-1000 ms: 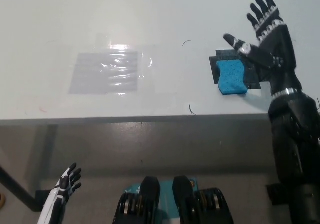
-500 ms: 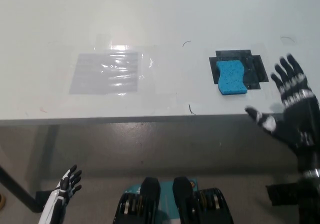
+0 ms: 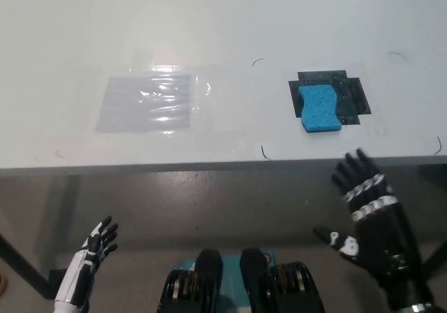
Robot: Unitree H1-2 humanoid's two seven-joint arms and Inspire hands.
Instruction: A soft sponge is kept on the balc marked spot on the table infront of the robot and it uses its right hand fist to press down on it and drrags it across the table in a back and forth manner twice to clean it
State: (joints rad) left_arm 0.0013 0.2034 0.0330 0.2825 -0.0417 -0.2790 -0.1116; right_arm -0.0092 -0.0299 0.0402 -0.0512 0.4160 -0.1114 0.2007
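Right hand (image 3: pixel 367 219), black: fingers (image 3: pixel 356 177) spread wide apart, thumb out to the side, palm facing down, away from the camera, nothing held. It hangs below the near edge of the table, at the lower right, well apart from the sponge, touching nothing

Left hand (image 3: pixel 94 250), white with dark fingers: fingers loosely apart, nothing in it. It rests low at the lower left, also below the table edge, well clear of everything on the tabletop

Soft blue rectangular sponge with a slightly waisted outline (image 3: pixel 320 107): lies flat on the black taped spot (image 3: pixel 357 95) on the right part of the table. It covers the left and middle of the spot; black shows around its top, left and right sides, and its near end reaches the spot's front edge or just past it. Nothing touching the sponge

Flat white table (image 3: pixel 223 19): near edge runs straight across the middle of the view. Left of centre sits a clear, shiny rectangular film patch (image 3: pixel 145 102), wrinkled, catching a glare, well apart from the sponge. A few thin dark curved marks (image 3: pixel 264 152) on the surface between patch and sponge and near the right edge

Grey floor (image 3: pixel 209 201) visible under the table edge
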